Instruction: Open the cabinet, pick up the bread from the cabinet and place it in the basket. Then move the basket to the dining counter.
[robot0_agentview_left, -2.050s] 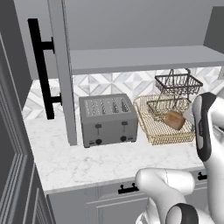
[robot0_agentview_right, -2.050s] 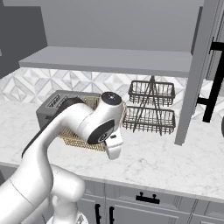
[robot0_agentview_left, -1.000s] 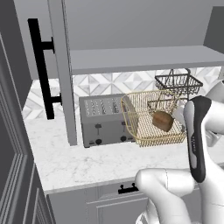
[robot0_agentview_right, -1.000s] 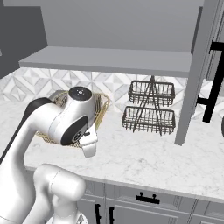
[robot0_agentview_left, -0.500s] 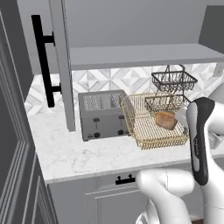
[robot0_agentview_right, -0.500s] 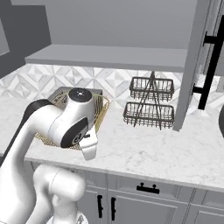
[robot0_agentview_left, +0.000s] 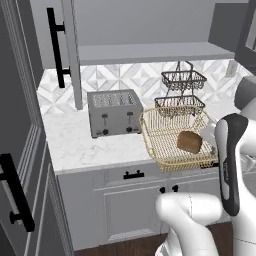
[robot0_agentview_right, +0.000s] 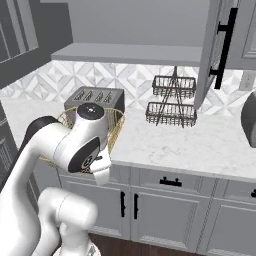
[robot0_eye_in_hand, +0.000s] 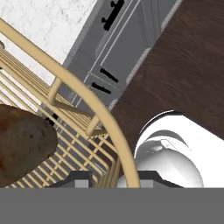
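Golden wire basket (robot0_agentview_left: 170, 142) hangs tilted past the marble surface (robot0_agentview_left: 85, 142) edge, its rim clamped in the pincer (robot0_eye_in_hand: 116, 177); the bread (robot0_agentview_left: 189, 142) lies inside, by the pincer.

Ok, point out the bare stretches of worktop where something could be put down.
Best patch: the open marble right of the two-tier wire rack, running to the worktop front edge. A smaller bare strip lies left of the toaster, below the open cabinet door. It is crowded between toaster and rack, where the basket with the bread hangs over the edge.
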